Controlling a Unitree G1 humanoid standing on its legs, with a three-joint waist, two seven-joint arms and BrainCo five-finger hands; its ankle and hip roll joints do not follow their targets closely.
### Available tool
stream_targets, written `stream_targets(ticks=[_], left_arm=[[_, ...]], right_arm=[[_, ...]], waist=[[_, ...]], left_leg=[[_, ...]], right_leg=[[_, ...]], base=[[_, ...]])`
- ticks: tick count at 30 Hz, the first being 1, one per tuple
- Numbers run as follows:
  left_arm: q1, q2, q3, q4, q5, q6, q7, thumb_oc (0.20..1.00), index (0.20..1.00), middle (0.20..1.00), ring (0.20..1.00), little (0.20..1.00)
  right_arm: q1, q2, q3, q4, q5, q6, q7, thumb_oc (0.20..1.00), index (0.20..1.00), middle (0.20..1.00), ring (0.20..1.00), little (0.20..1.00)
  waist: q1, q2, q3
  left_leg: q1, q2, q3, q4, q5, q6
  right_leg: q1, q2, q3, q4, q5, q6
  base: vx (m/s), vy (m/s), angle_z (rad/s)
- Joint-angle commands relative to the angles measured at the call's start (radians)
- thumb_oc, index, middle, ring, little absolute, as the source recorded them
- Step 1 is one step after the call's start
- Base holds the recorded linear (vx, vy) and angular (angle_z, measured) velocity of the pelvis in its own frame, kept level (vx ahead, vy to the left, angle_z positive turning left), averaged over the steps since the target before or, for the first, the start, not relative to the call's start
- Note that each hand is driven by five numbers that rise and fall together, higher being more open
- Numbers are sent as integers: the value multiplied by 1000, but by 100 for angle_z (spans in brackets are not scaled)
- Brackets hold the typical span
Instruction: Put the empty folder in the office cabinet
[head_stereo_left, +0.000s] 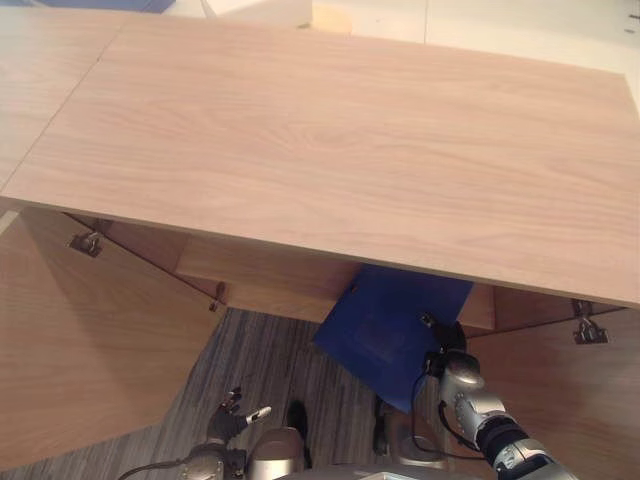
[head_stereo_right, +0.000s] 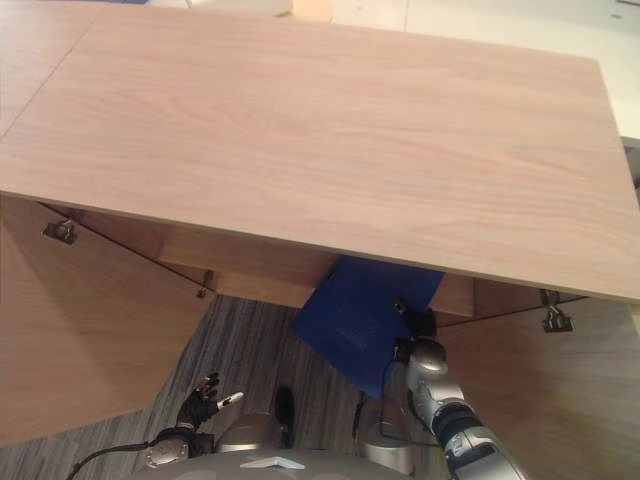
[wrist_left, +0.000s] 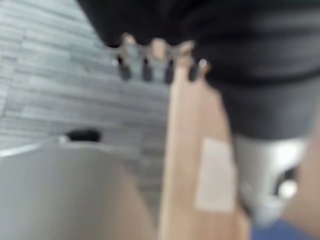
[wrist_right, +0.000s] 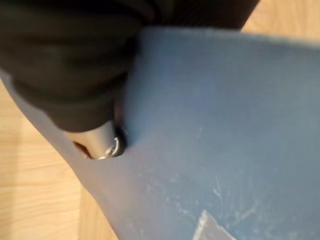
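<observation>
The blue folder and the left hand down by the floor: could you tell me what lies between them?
Grey striped floor separates the blue folder from the left hand, as both eye views show.

Folder (head_stereo_left: 385, 325) half under cabinet top (head_stereo_left: 330, 140) (doors (head_stereo_left: 80, 340) open either side).

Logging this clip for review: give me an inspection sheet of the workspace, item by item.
Surface: wooden cabinet top, bare.
Job's things: blue folder partly under the top, at the cabinet's opening; both cabinet doors swung open.
Clutter: nothing seen.
Robot hands: right robot hand against the folder, grip hidden; left robot hand low over the floor, fingers relaxed, holding nothing.
Cables: black cables at both robot arms.
Surroundings: grey striped floor.
</observation>
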Motion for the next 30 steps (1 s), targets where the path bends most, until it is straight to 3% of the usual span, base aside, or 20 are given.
stream_targets(ticks=[1,3,6,9,14,22,24,26,30], left_arm=[[50,7,-59,-20,-16,-23,28,1000,1000,1000,1000,1000],[46,6,-66,-16,-14,-21,33,1000,1000,1000,1000,1000],[39,3,-90,-10,-33,-22,52,1000,1000,1000,1000,1000],[32,-1,-104,-9,-42,-20,57,1000,1000,1000,1000,1000],[5,3,-136,12,-77,-34,69,1000,1000,1000,1000,1000],[-15,28,-146,-12,-98,13,76,1000,1000,1000,1000,1000],[-18,34,-144,-11,-107,23,75,1000,1000,1000,1000,1000],[-25,40,-142,-10,-116,25,66,1000,1000,1000,1000,1000],[-66,55,-142,-20,-169,9,36,1000,1000,1000,1000,1000]], right_arm=[[-74,-13,-57,4,141,-46,-62,200,200,200,200,200],[-98,-8,-80,33,190,-43,-78,200,200,200,200,200],[-178,-4,-158,110,316,-113,-210,200,200,200,200,200],[-240,-16,-215,138,392,-123,-289,200,200,200,200,200],[-401,-46,-317,239,613,-162,-323,200,200,200,200,200],[-550,-173,-372,300,717,-145,-292,200,200,200,200,200],[-576,-197,-375,315,732,-171,-285,200,200,200,200,200],[-610,-218,-373,323,740,-202,-307,200,200,200,200,200],[-725,-289,-324,333,763,-178,-311,200,200,200,200,200]], waist=[[24,-7,-35],[31,-3,-31],[53,10,-19],[64,24,-8],[88,50,26],[115,59,47],[118,61,54],[118,68,68],[119,101,118]], left_leg=[[-39,-60,10,122,-138,109],[-41,-59,6,121,-135,108],[-50,-50,-4,111,-124,100],[-62,-47,-14,101,-113,94],[-102,-42,-34,106,-91,84],[-142,-24,-45,132,-75,66],[-155,-20,-46,145,-73,63],[-181,-16,-49,166,-71,60],[-269,-13,-48,213,-72,47]], right_leg=[[-157,-41,12,58,2,69],[-159,-43,4,64,0,67],[-161,-47,-21,79,-5,61],[-165,-49,-32,88,-9,55],[-175,-53,-45,114,-22,42],[-185,-48,-65,156,-55,27],[-189,-47,-66,167,-64,22],[-206,-45,-64,190,-76,15],[-270,-41,-58,244,-119,-10]], base=[[88,-68,3],[73,-74,14],[88,-121,15],[-3,-54,6],[-2,-48,14],[40,-80,11],[68,-100,17],[24,-77,6],[-91,-53,-1]])
